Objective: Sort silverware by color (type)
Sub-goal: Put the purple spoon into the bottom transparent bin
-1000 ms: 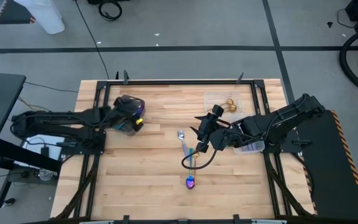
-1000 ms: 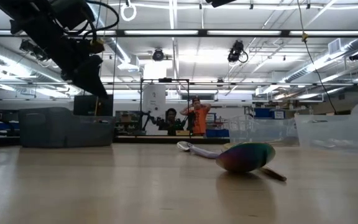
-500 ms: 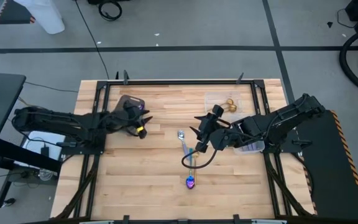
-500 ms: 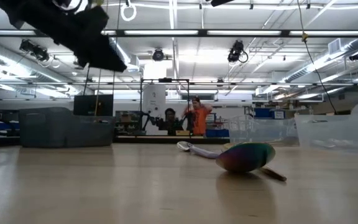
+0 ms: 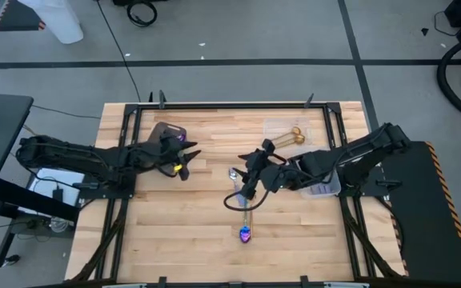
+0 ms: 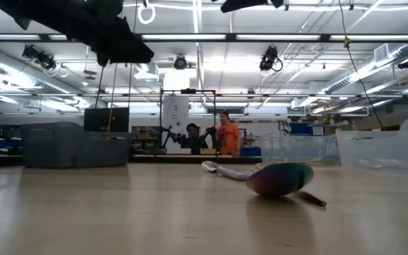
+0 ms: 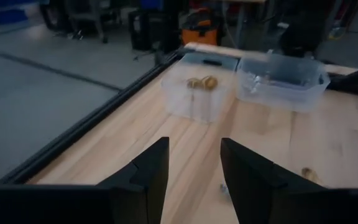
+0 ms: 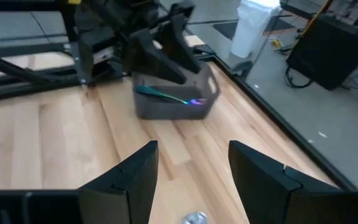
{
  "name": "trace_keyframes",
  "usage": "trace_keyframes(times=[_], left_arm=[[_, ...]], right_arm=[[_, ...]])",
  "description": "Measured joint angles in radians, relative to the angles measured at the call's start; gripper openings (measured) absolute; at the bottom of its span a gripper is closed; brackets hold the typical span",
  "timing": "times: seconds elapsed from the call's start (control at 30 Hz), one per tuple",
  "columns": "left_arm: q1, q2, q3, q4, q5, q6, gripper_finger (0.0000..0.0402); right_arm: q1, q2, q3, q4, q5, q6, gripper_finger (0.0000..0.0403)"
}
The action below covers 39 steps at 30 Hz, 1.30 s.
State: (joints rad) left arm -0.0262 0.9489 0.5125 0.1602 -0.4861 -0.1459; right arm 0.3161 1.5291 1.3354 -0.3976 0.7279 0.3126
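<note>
Now the right gripper (image 5: 246, 172) hangs open and empty over the silver spoon (image 5: 234, 174) mid-worktop, so it should drop straight, straddle the handle, then pinch.

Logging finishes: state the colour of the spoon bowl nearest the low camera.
Iridescent purple, green and teal spoon bowl, clearest in the low view.

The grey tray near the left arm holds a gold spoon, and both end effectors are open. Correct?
Not quite. The right wrist view shows the grey tray holding an iridescent purple-teal spoon, not a gold one. The left end effector and right end effector are indeed open.
</note>
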Motion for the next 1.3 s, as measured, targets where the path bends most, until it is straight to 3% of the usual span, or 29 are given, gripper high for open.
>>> trace_keyframes(times=[0.37, 1.3], left_arm=[[-0.007, 0.0, 0.0, 0.089, 0.228, 0.098, 0.0153], [-0.006, 0.0, 0.0, 0.112, 0.23, 0.105, 0.0153]], right_arm=[[-0.001, 0.089, 0.0, 0.14, -0.04, 0.009, 0.0206], [0.006, 0.106, -0.018, 0.131, -0.012, 0.164, 0.0206]])
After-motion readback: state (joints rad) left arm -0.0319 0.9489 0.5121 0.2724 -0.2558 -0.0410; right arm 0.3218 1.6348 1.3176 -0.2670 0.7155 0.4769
